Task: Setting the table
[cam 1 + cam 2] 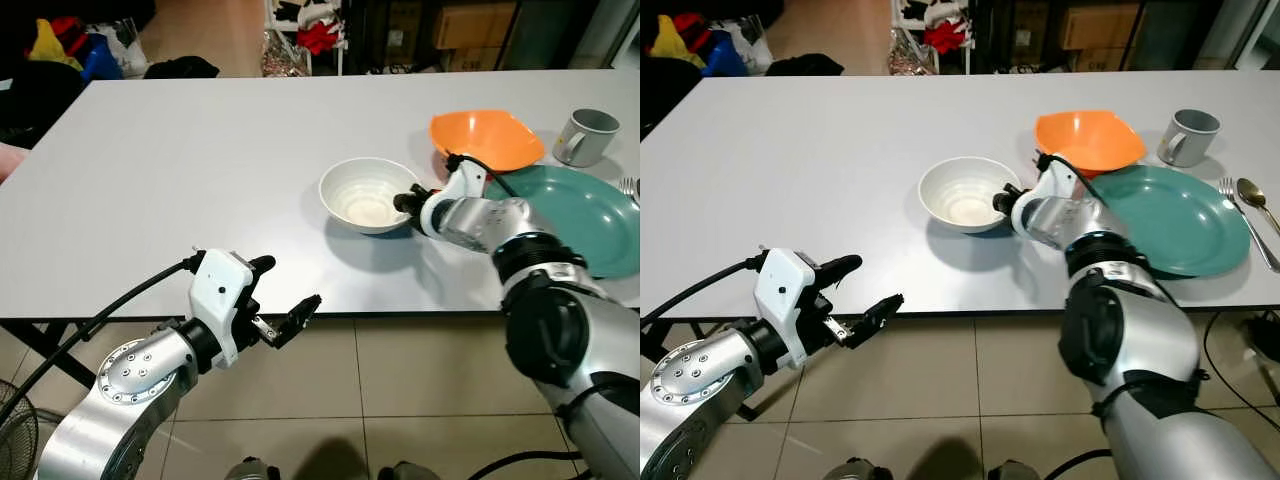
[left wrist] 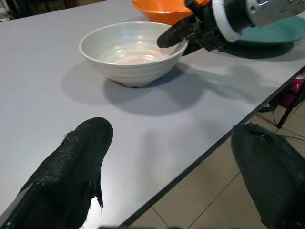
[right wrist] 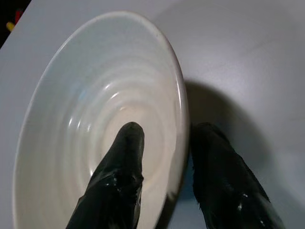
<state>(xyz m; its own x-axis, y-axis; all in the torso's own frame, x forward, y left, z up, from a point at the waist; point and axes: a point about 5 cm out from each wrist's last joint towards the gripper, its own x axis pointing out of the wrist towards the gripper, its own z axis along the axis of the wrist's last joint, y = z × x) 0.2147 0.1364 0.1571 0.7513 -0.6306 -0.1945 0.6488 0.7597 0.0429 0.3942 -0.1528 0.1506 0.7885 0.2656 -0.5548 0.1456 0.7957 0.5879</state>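
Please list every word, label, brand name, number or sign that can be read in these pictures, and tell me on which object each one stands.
There is no readable text.
The white bowl, orange bowl, green plate and grey mug are plain.
The cardboard boxes behind the table carry no print that can be made out; they are too small and dark.
The robot's end effectors bear no marking.

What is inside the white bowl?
The white bowl holds no food. One black finger of the right gripper is inside its rim; the other is outside. That finger hides some of the wall.
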